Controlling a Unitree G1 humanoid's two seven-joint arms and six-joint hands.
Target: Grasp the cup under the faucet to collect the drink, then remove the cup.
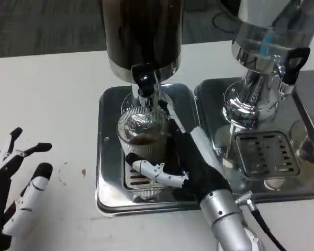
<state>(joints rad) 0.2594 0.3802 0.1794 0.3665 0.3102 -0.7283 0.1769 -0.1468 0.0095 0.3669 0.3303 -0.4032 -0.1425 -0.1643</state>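
Presently, head view. Item one: cup (142,130), clear ribbed glass or plastic, upright on the slotted grate at the middle of the left drip tray (105,157), directly beneath the black faucet (144,79) of the dark dispenser (142,36). A little brown drink lies in its bottom.

Item two: right hand (174,157), reaching in from the tray's near right corner, fingers wrapped around the cup's lower wall, one white finger curling across its near side.

Item three: left hand (18,185), held above the white table (52,94) near its left edge, well apart from the tray, fingers spread and holding nothing.

Item four: second dispenser (267,47), chrome, on the right drip tray (309,185), untouched.

Handling judgement: the cup is likely light and stiff, possibly fragile, with a smooth wall that the ribs make less slippery. Take hold around the mid-wall, below the rim, and keep it upright, since liquid adds weight and may slop when the cup is drawn clear of the faucet.
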